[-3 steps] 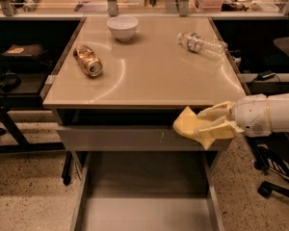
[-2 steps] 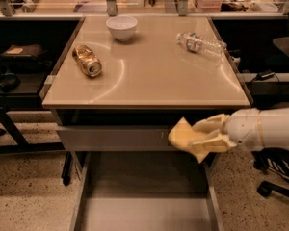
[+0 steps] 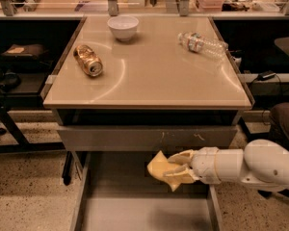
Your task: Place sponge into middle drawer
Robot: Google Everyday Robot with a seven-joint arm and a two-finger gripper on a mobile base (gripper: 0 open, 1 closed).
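since a second ago the gripper [image 3: 170,168] and the sponge [image 3: 156,167] have dropped from level with the tabletop's [image 3: 154,81] front edge, near its front right corner, to below that edge and a little toward its middle.
- sponge now: clenched between the claw's two fingers, hanging over the open middle drawer [image 3: 135,215], not touching its floor.
- handling (judged): light, soft, gives under the pinch; its free end sags left of the fingers. not fragile, unlikely to slip. held by its right end; a mid-body hold would flop less.
- writing: none legible. the bottle [image 3: 202,42] lying near the back right corner carries a label, unreadable. the can [image 3: 88,60] on its side by the left edge shows no readable brand. the bowl [image 3: 123,27] at the back edge is plain.
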